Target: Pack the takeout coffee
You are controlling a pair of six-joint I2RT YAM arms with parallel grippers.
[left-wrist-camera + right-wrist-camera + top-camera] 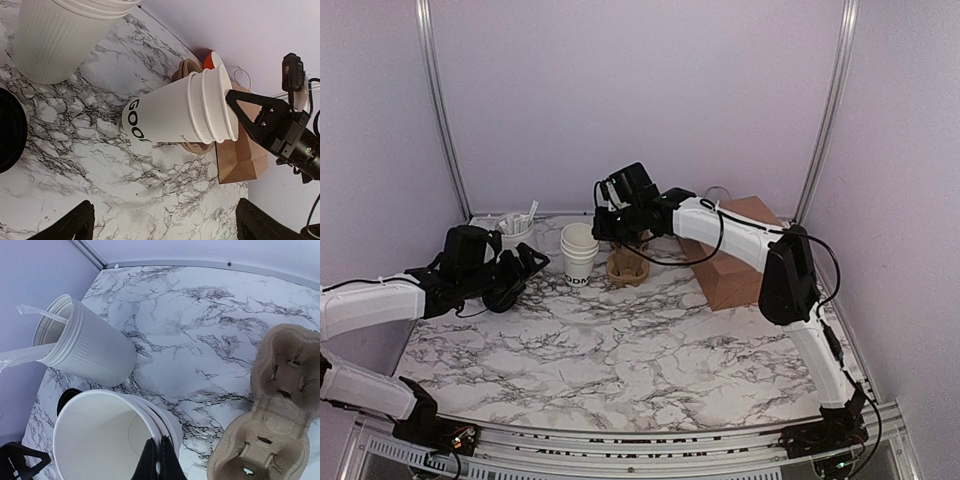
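White paper cups point(170, 112), three rims nested, lettering "GOO". Right tool point(159, 450) clenched on top rim; left tool point(530, 263) released, at their 9 o'clock. One pulp tray point(270, 440), one canister point(85, 347).

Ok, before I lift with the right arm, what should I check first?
1. Grip: right gripper shut on the rim of the top cup: ok.
2. Only that cup will lift: cannot tell; nested rims show beneath it.
3. Lid on it: not ok, the top is open.
4. Cup tray, visible pockets empty: ok.
5. Clearance: left gripper open, apart from the cups: ok.
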